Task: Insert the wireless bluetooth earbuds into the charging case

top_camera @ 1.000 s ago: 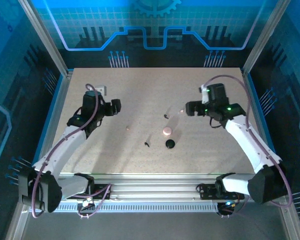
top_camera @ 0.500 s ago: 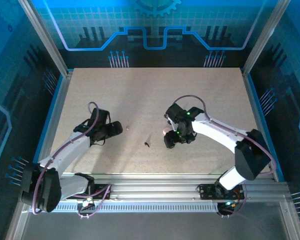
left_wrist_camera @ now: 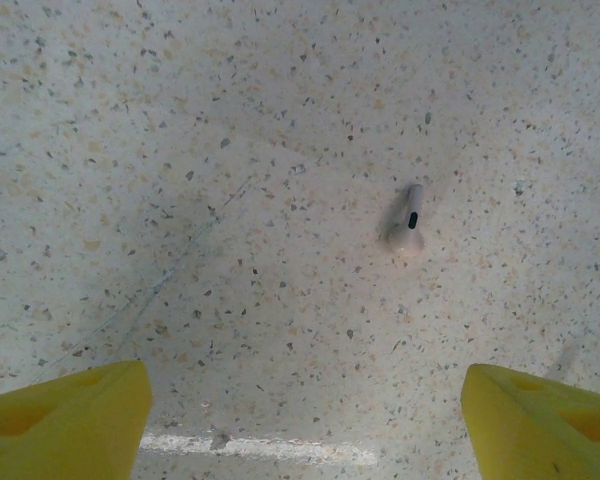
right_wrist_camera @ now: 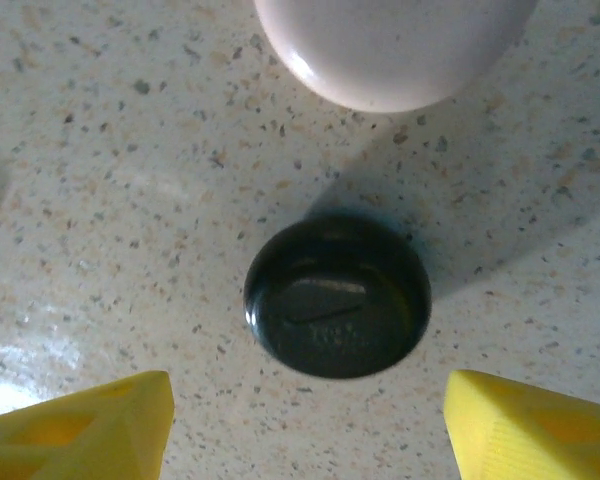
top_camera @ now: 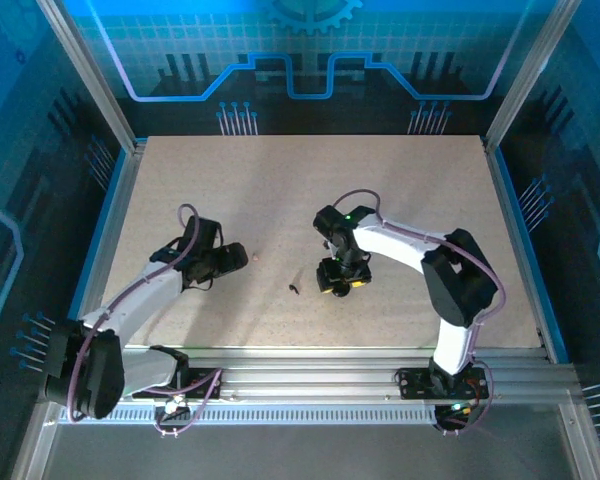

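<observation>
In the right wrist view a round black charging case [right_wrist_camera: 337, 296] lies closed on the speckled table, just ahead of my right gripper [right_wrist_camera: 305, 432]. Its yellow fingertips [right_wrist_camera: 80, 430] stand wide on either side, touching nothing. A pale pink round case [right_wrist_camera: 395, 50] sits just beyond the black one. From above, the right gripper [top_camera: 338, 280] hangs low at the table's middle. A pale pink earbud [left_wrist_camera: 408, 222] lies ahead and to the right of my open left gripper [left_wrist_camera: 305, 430]. From above, that earbud [top_camera: 257, 256] is just right of the left gripper [top_camera: 235, 260]. A black earbud [top_camera: 294, 290] lies between the arms.
Aluminium rails [top_camera: 115, 215] and blue walls frame the beige table [top_camera: 310, 180]. The back half of the table lies beyond both arms.
The right arm swung in from the back right and came down over the black case, its jaws narrowing somewhat. The left gripper moved nearer and right, toward the pale earbud.
</observation>
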